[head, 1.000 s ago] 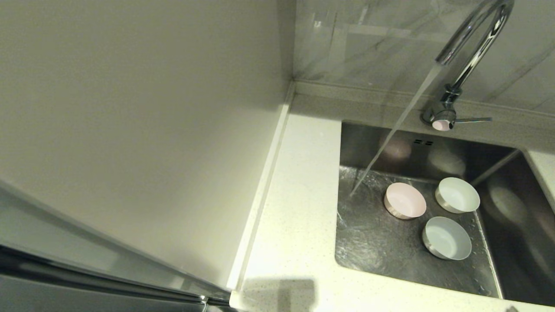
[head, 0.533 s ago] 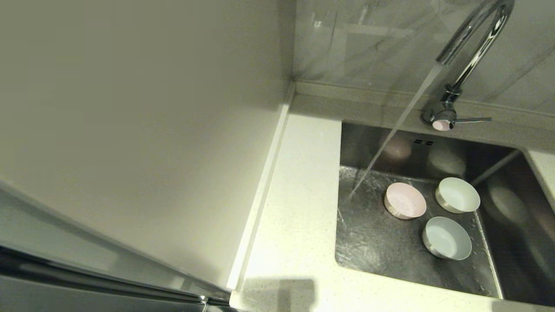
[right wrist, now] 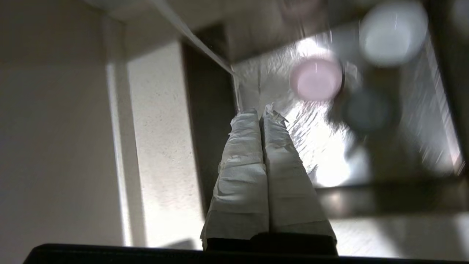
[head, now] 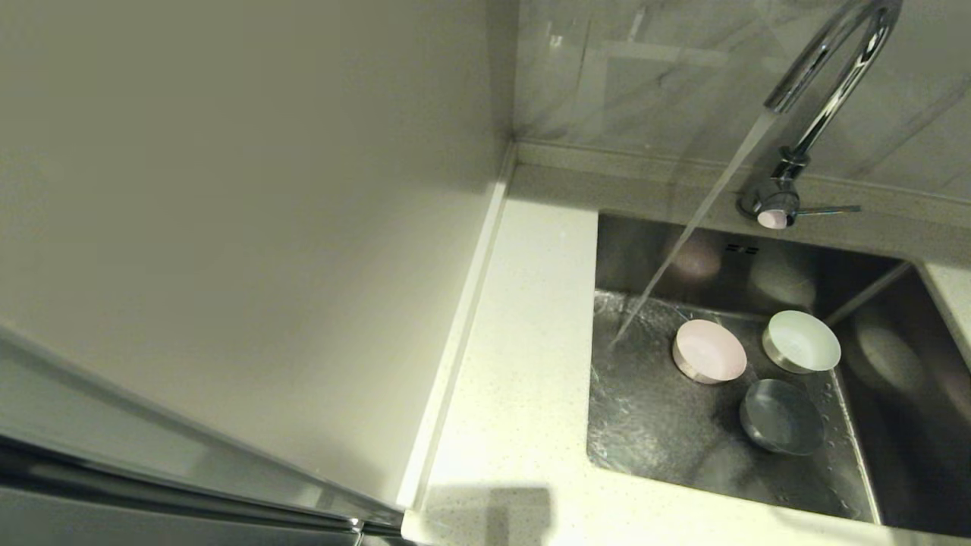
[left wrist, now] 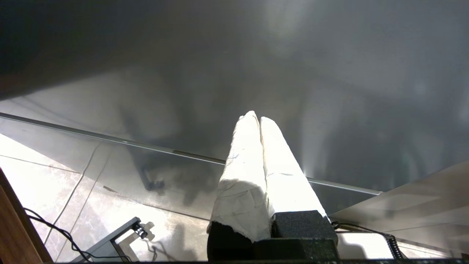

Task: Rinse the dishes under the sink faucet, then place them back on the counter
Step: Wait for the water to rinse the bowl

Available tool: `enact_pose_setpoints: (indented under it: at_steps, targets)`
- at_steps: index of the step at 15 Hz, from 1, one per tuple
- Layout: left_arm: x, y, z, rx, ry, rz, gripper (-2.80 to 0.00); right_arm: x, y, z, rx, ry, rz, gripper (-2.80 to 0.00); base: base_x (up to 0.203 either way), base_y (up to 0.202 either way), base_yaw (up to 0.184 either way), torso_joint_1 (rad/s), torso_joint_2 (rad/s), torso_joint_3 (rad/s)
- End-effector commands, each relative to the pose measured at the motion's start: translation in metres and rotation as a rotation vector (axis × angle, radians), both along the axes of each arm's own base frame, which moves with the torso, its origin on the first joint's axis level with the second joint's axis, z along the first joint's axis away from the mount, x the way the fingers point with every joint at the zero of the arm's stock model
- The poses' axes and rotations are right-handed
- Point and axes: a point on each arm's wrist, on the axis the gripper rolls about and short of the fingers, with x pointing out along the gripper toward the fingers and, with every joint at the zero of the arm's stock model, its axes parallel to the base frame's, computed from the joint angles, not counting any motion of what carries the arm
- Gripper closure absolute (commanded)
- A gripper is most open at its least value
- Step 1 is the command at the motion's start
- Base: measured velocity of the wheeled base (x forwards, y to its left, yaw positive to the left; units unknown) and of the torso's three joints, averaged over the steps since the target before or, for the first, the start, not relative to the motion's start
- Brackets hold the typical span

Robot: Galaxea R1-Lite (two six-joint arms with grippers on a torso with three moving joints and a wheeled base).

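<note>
1. The sink (head: 660, 425) sat in the counter (head: 516, 394), and all three dishes stood upright on its floor.
2. The pink bowl (head: 709, 351) stood nearest the water stream (head: 683, 243), just beside where it struck the basin floor, but not under it.
3. The white bowl (head: 801, 342) stood near the back wall, close to the pink one.
4. The blue bowl (head: 782, 417) stood toward the front, in shadow, close to the other two.
5. The faucet (head: 815, 98) was running, its lever (head: 827, 209) pointing sideways.
6. The right hand (right wrist: 261, 112) hung above the sink's near edge, its wrapped fingers (right wrist: 242, 168) pressed together and holding nothing.
7. The left hand (left wrist: 256, 117) was parked low, away from the sink, above a tiled floor (left wrist: 55, 179), fingers pressed together and empty.
</note>
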Motion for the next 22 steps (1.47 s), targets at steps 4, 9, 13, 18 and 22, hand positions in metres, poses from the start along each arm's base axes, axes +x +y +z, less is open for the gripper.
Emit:
enact_pose_setpoints:
  at_steps: [4,9,13,18,22]
  targets:
    - [0.0,0.0,0.0,0.0,-0.004,0.001,0.0,0.121,-0.019,-0.036,-0.063,0.189,-0.022,0.0,0.0,0.0,0.0,0.0,0.0,0.0]
    - [0.0,0.0,0.0,0.0,-0.004,0.001,0.0,0.206,-0.032,-0.067,-0.315,0.142,-0.109,0.0,0.0,0.0,0.0,0.0,0.0,0.0]
    - [0.0,0.0,0.0,0.001,-0.004,0.001,0.0,0.241,-0.04,-0.058,-0.381,0.05,-0.2,0.0,0.0,0.0,0.0,0.0,0.0,0.0]
    - [0.0,0.0,0.0,0.001,-0.004,0.001,0.0,0.262,-0.054,-0.076,-0.39,0.107,-0.255,0.0,0.0,0.0,0.0,0.0,0.0,0.0]
    - [0.0,0.0,0.0,0.0,-0.004,0.001,0.0,0.272,-0.064,-0.089,-0.389,0.147,-0.286,0.0,0.0,0.0,0.0,0.0,0.0,0.0]
